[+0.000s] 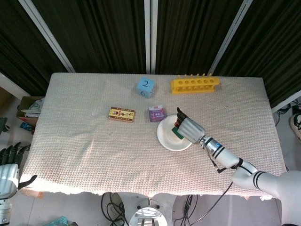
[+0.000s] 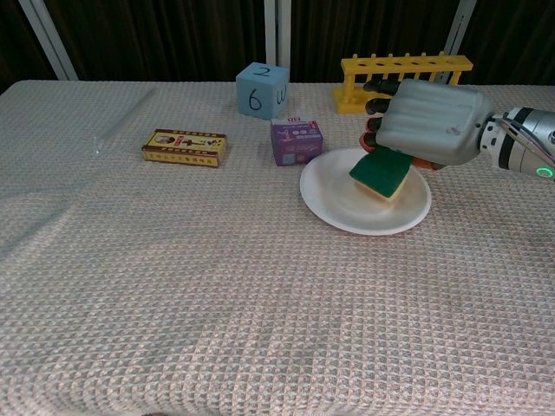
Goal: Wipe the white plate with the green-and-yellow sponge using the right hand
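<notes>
Right hand (image 2: 431, 122) gripping sponge (image 2: 381, 173) on plate's (image 2: 347, 208) right side; hard strokes could push plate off.

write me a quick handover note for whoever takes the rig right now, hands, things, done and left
Right hand: grips the green-and-yellow sponge, held over the right half of the round white plate; its lower yellow edge is at the plate surface.
Left hand: off the table's left edge, holding nothing, fingers apart.
Plate sits right of centre on the woven tablecloth, just in front of the small purple box.
Done: sponge picked up and brought to the plate.
Left: finish wiping; I cannot tell how much has been covered. Then release the sponge.
</notes>
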You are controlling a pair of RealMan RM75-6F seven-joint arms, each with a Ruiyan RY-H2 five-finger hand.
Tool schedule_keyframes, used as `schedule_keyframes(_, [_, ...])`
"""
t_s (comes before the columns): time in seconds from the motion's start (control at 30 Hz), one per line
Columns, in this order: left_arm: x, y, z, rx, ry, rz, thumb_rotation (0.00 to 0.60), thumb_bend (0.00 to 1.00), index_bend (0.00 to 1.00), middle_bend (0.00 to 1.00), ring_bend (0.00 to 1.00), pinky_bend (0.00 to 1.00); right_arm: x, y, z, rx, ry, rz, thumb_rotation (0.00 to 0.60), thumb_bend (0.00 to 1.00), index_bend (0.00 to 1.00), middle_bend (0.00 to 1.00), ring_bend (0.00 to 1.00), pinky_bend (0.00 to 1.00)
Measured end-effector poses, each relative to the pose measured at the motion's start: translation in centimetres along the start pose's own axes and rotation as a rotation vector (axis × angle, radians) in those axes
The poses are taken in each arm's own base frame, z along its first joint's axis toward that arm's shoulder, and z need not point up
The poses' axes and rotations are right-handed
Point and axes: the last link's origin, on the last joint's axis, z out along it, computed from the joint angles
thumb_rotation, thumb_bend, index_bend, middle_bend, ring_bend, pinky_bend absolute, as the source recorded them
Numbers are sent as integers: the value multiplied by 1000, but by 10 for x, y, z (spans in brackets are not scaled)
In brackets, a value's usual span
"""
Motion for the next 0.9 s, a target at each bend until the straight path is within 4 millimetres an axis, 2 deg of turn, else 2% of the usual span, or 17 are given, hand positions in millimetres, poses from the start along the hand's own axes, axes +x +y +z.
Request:
schedule_keyframes(0.2, [1, -1, 0, 2, 4, 2, 600, 0, 144, 39, 44, 79, -5, -16, 2, 37, 1, -33, 600, 353, 671, 442, 202, 91])
schedule_keyframes(0.67, [0, 0, -2, -1, -4, 0, 600, 0, 144, 39, 44, 79, 12, -48, 11, 101, 92, -18, 600, 353, 671, 449, 215, 86])
schedule_keyframes(0.9, [-1, 0, -1, -3, -4, -1, 600, 0, 144, 39, 44, 79, 11, -42, 15, 81, 87, -33, 600, 353, 672, 452, 215, 83])
